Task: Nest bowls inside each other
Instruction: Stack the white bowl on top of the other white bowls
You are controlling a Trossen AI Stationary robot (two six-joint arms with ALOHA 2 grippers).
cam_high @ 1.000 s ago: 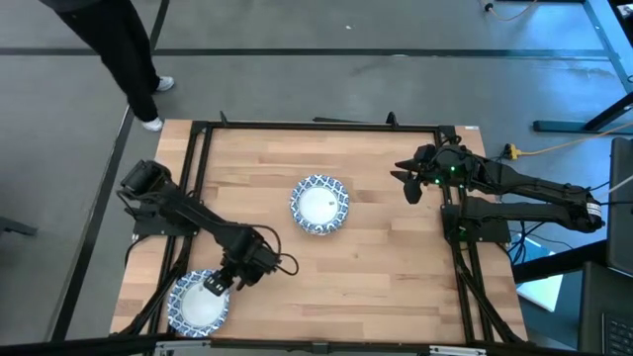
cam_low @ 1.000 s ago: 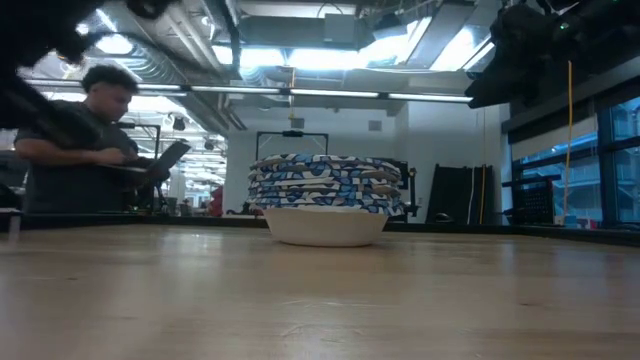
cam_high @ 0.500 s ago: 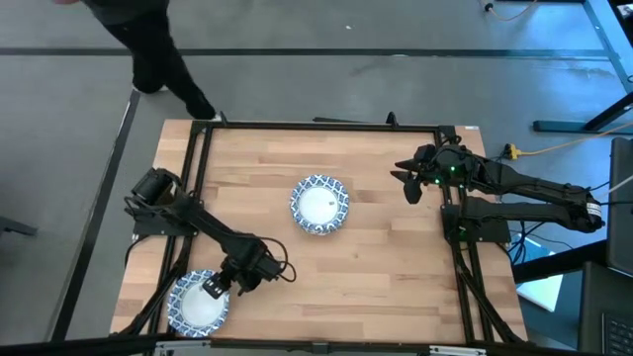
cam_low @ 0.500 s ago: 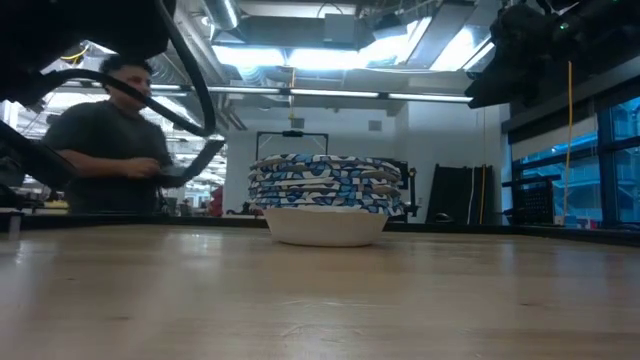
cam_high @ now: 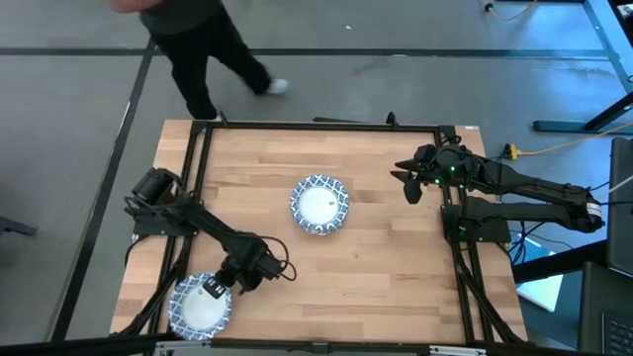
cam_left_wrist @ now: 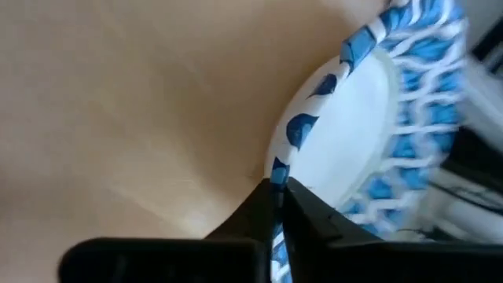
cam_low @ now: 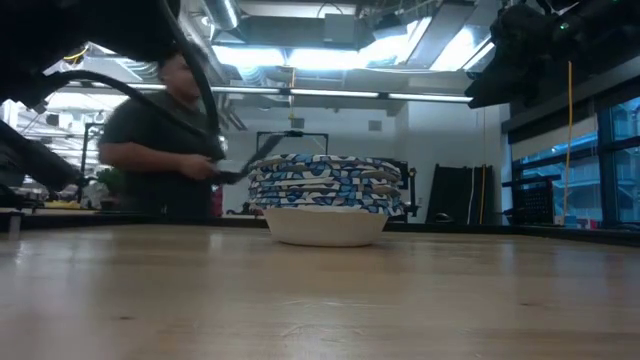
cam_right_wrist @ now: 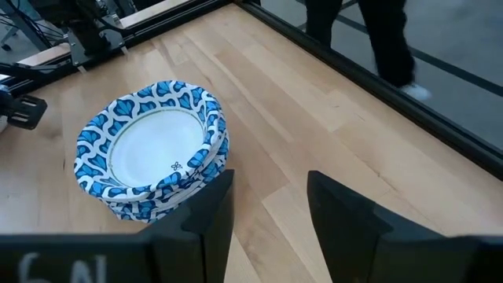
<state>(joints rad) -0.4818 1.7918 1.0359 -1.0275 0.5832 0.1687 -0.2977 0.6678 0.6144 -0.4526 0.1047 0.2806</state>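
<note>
A stack of blue-and-white patterned bowls (cam_high: 319, 205) stands on its base at the table's middle; it also shows in the low view (cam_low: 325, 195) and the right wrist view (cam_right_wrist: 149, 149). One more bowl (cam_high: 199, 307), white inside, sits near the table's near left corner. My left gripper (cam_high: 214, 290) is shut on that bowl at its far right side. My right gripper (cam_high: 407, 184) hangs open above the far right of the table, nothing between its fingers (cam_right_wrist: 267, 212). My left gripper pinches the single bowl's patterned rim (cam_left_wrist: 277, 177) between its two fingers, one on the white inner side and one on the outer wall. The fingers slant down from the far right. The bowl rests on the table.
A black frame (cam_high: 198, 133) runs around the wooden tabletop. Bare wood lies between the single bowl and the stack. A person (cam_high: 208, 49) walks past beyond the far edge, also showing in the low view (cam_low: 160, 140).
My left gripper has sunk a little onto the near-left bowl's rim. The person beyond the far edge has walked toward the right.
</note>
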